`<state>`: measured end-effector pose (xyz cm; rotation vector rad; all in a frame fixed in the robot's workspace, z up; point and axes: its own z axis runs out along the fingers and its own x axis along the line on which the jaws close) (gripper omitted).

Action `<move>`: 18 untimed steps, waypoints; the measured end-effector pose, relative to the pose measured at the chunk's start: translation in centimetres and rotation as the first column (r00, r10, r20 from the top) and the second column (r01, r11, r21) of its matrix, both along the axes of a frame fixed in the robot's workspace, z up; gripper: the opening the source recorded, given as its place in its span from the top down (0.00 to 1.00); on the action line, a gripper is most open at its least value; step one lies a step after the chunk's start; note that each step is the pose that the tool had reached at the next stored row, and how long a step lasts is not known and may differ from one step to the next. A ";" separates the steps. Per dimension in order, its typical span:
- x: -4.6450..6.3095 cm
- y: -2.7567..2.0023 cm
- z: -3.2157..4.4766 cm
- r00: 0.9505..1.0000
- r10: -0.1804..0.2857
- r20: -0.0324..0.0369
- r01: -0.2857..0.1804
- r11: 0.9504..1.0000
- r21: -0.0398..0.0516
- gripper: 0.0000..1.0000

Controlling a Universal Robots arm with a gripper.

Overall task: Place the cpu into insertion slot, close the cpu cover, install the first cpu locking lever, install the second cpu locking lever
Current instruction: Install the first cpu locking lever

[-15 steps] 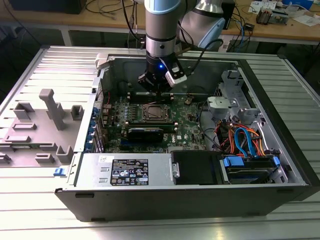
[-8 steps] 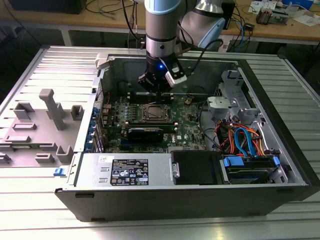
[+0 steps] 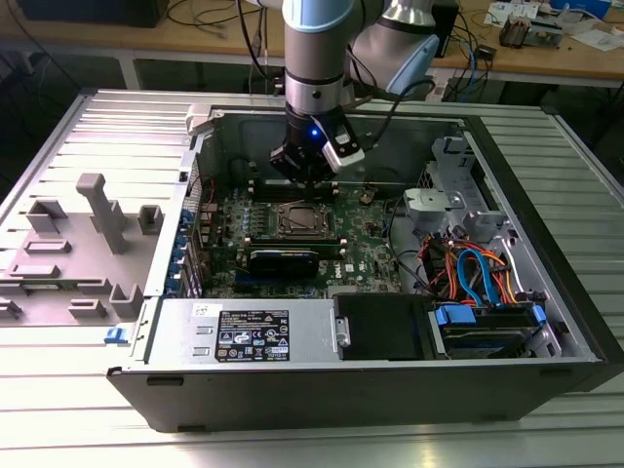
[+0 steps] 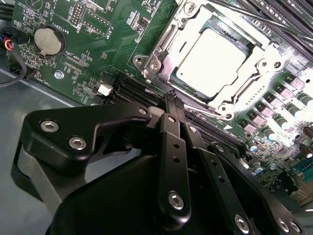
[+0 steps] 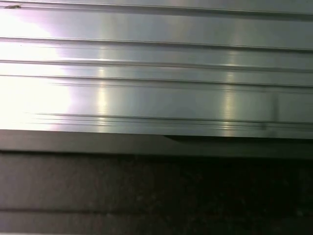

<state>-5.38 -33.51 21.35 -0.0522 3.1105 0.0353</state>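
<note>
— Where the open computer case (image 3: 546,322) lies on the ribbed metal table (image 3: 97,127), what is found around the socket?

— A green motherboard (image 3: 361,255) is seen inside, with a black heatsink block (image 3: 283,259) just near of the socket, a bundle of blue and orange cables (image 3: 473,268) toward the exterior view's right, and a power supply (image 3: 249,336) along the near wall. A coin cell (image 4: 49,40) is seen on the board in the second wrist view.

— And the cpu?

— The cpu (image 4: 211,62) is seated flat in the socket, silver top upward, and is framed by the cpu cover (image 4: 166,41), which is laid down around it. Being square, no long axis is shown.

— How is the gripper held?

— The gripper (image 4: 172,99) is poised just beside the socket's edge, its 2 black fingers (image 4: 174,142) pressed together, nothing being gripped. In the exterior view the gripper (image 3: 310,185) is hung over the socket's far side, partly blocking it.
</note>
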 end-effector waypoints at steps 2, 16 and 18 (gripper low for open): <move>0.0 0.00 -0.18 1.000 0.000 0.000 0.000 1.000 0.000 0.89; 0.4 0.02 -0.60 1.000 0.000 0.000 0.000 1.000 0.000 0.89; 0.4 0.02 -0.58 1.000 0.000 0.000 0.000 1.000 0.000 0.89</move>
